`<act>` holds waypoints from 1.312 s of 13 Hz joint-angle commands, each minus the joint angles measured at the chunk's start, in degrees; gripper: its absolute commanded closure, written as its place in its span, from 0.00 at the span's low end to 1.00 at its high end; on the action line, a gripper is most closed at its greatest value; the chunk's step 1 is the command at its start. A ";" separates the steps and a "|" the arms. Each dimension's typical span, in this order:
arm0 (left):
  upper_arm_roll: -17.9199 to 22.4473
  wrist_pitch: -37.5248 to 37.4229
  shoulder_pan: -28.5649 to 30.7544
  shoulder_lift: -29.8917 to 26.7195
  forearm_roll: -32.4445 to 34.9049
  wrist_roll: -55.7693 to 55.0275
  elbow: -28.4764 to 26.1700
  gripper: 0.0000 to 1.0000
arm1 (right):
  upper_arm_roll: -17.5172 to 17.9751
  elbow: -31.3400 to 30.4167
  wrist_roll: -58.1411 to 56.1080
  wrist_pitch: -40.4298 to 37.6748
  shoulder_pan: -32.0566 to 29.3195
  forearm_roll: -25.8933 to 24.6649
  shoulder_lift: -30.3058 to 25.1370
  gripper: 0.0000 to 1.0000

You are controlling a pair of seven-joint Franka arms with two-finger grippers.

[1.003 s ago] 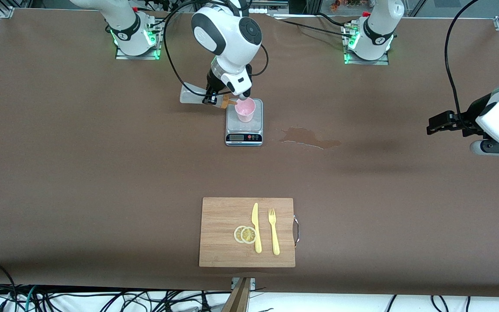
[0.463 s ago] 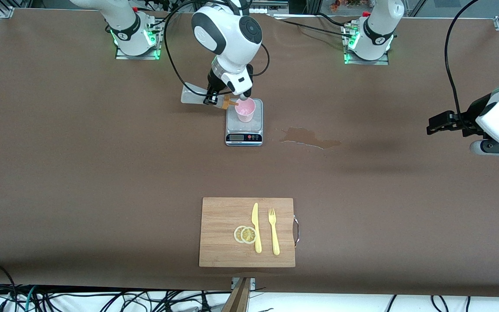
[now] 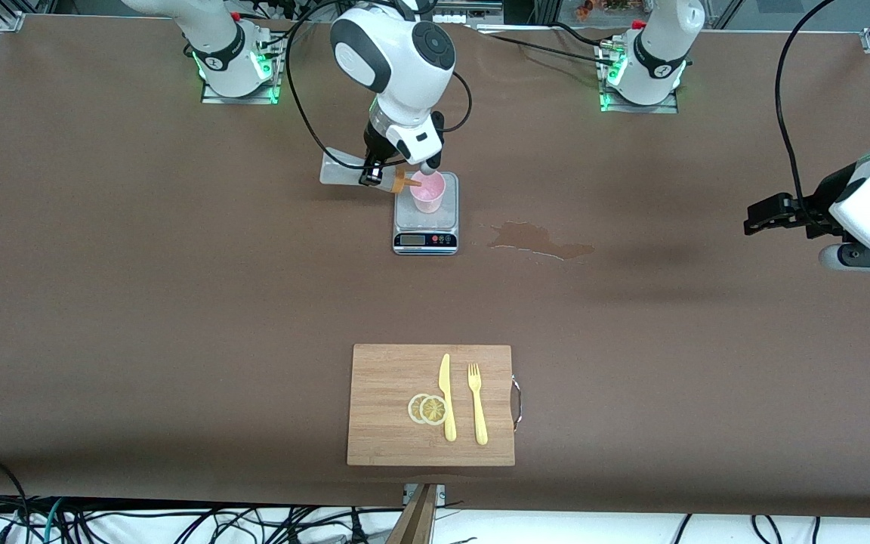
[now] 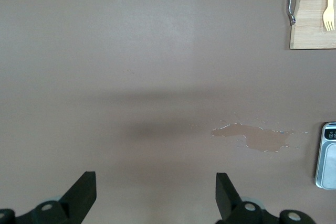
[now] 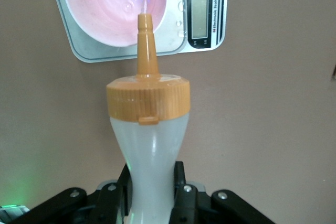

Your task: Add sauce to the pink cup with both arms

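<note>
The pink cup [image 3: 427,192] [image 5: 116,3] stands on a small kitchen scale [image 3: 425,223] [image 5: 205,19]. My right gripper [image 3: 369,175] [image 5: 151,192] is shut on the sauce bottle [image 3: 346,173] [image 5: 149,150], squeezing its waist. The bottle lies tipped sideways, its orange nozzle [image 3: 405,181] [image 5: 145,40] over the cup's rim, with a thin clear stream running into the cup. Liquid with bubbles shows inside the cup. My left gripper [image 3: 754,222] [image 4: 156,190] waits open in the air over bare table at the left arm's end, nothing between its fingers.
A wet spill [image 3: 539,240] [image 4: 257,136] stains the table beside the scale, toward the left arm's end. Nearer the front camera lies a wooden cutting board [image 3: 382,378] with a yellow knife [image 3: 446,397], a yellow fork [image 3: 476,404] and lemon slices [image 3: 427,409].
The right arm has shifted slightly, carrying the tipped bottle a little closer to the cup. The left arm has not moved.
</note>
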 commanded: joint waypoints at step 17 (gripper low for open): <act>-0.09 -1.18 0.06 0.82 0.50 0.91 1.82 0.00 | -19.50 -8.54 -38.63 7.36 0.43 33.22 -13.80 0.68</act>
